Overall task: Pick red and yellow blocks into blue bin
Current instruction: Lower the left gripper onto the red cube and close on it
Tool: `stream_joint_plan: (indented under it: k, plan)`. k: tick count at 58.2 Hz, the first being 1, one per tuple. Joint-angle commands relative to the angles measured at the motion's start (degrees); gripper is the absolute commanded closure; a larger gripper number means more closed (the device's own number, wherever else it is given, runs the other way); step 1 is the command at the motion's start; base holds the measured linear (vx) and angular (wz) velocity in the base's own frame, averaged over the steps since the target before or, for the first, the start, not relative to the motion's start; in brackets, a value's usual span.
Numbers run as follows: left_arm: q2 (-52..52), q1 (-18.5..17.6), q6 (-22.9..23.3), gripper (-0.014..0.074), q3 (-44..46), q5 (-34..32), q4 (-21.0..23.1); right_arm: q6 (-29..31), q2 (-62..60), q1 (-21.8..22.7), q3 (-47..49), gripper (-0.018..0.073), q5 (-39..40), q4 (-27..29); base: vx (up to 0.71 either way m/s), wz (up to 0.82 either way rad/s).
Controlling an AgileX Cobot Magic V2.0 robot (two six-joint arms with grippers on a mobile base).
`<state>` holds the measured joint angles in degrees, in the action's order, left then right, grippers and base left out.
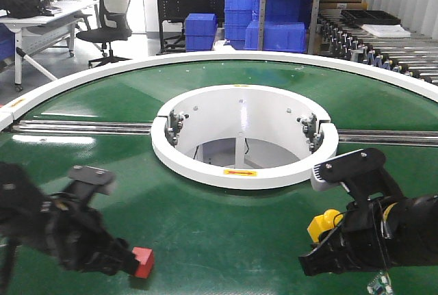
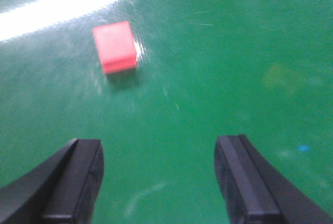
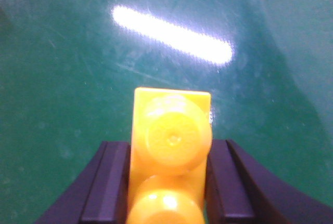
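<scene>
Right hand (image 3: 167, 156), at 4 o'clock in the front view, is closed on the sides of the yellow brick (image 3: 171, 130). Left hand (image 2: 157, 148), at 8 o'clock, is spread wide and empty. The red cube (image 2: 114, 46) sits on the green tabletop (image 1: 226, 240) ahead of it at 11 o'clock, clear of both fingers. The picking step appears to be in hand. Next, the left hand likely must advance, straddle the cube and close. The brick needs carrying to the bin, which is not seen here.
</scene>
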<state>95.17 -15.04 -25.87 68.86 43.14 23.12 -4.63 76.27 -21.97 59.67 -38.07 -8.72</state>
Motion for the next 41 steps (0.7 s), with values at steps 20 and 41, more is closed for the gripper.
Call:
stream_joint_plan:
  k: [20, 41]
  plan:
    - [23.45, -3.04, 20.03, 0.0003, 28.15, 7.64, -14.26, 0.43, 3.44, 0.01, 1.47, 0.0318, 5.82, -1.07, 0.00, 0.00]
    - [28.65, -3.04, 22.05, 0.0037, 34.66, 9.66, -15.41, 0.43, 4.48, 0.01, 1.47, 0.0318, 6.04, -1.21, 0.00, 0.00]
